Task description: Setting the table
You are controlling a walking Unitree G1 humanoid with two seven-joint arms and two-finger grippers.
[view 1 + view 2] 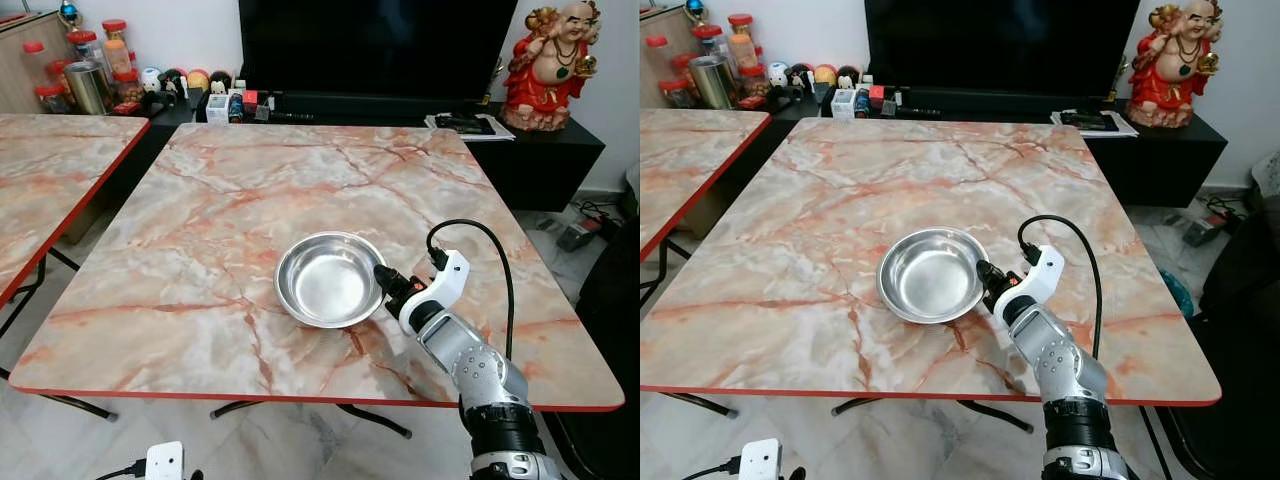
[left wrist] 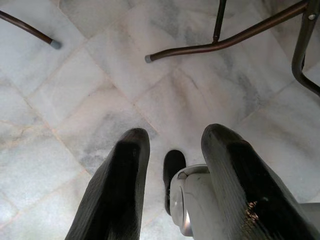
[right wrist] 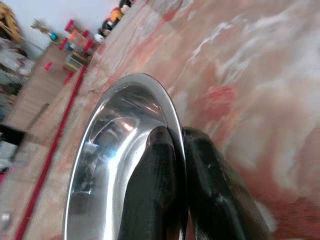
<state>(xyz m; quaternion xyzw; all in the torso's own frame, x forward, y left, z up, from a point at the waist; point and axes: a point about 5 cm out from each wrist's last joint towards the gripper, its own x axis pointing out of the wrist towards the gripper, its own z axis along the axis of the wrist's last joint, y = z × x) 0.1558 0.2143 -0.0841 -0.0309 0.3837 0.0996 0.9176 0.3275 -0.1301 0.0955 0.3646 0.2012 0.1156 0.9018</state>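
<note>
Right gripper clamped on the rim of the steel bowl, one black finger inside the rim, the other outside, metal edge pinched between them. Bowl resting on the marble-patterned table, reaching out leftward from the fingertips, toward the near half of the tabletop and slightly right of its middle. Behind the gripper, a white wrist housing with a looping black cable, then the silver forearm running back over the red-edged near side of the table. Far beyond the fingertips, across the table, a dark TV on a low black cabinet, jars and small figures off to the far left, a red statue off to the far right. Left gripper hanging low over the pale tiled floor, fingers spread apart with nothing between them, metal table legs ahead of it.
</note>
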